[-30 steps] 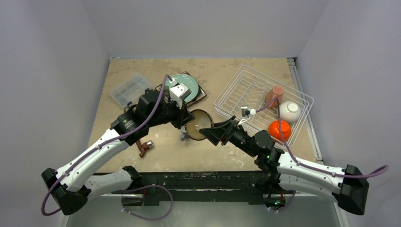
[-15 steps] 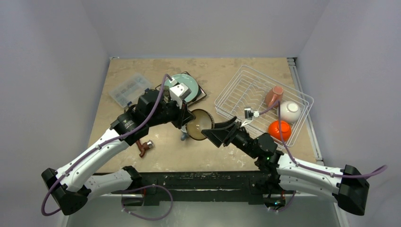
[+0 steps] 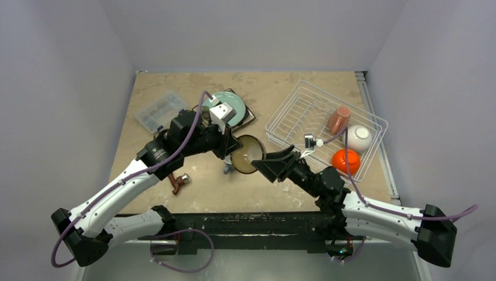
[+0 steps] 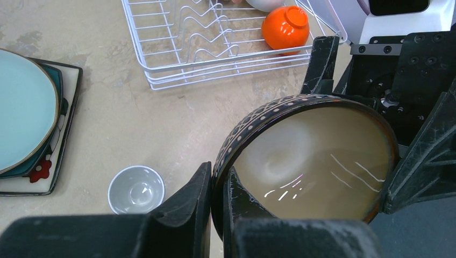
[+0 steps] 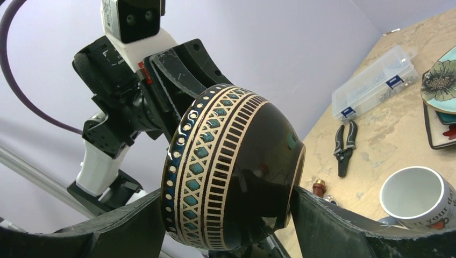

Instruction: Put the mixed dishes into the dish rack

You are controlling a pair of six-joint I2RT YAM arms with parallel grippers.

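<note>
The dark brown bowl (image 3: 245, 153) (image 4: 312, 156) (image 5: 236, 172) is held roughly mouth up above the table, between both arms. My left gripper (image 3: 234, 151) (image 4: 218, 180) is shut on its rim, one finger inside and one outside. My right gripper (image 3: 260, 159) (image 5: 226, 196) spans the bowl from rim to foot, both fingers touching it. The dish rack (image 3: 292, 108) (image 4: 161, 54) holds a pink mug (image 3: 338, 119), a white bowl (image 3: 358, 138) and an orange bowl (image 3: 345, 161) (image 4: 285, 27). The teal plate (image 3: 234, 105) (image 4: 21, 107) lies on the square flower-patterned plate (image 3: 250, 119) (image 5: 440, 83). A white mug (image 3: 227, 170) (image 4: 135, 189) (image 5: 419, 199) stands upright below the bowl.
A clear compartment box (image 3: 159, 110) (image 5: 373, 80) sits at the back left. Black-handled pliers (image 5: 344, 145) lie near it, with a small copper-coloured part (image 3: 175, 182) (image 5: 319, 187) beside the left arm. Grey walls enclose the table on three sides.
My right gripper has shifted a little right and narrowed its jaws onto the bowl. The left arm and the bowl have stayed where they were.
</note>
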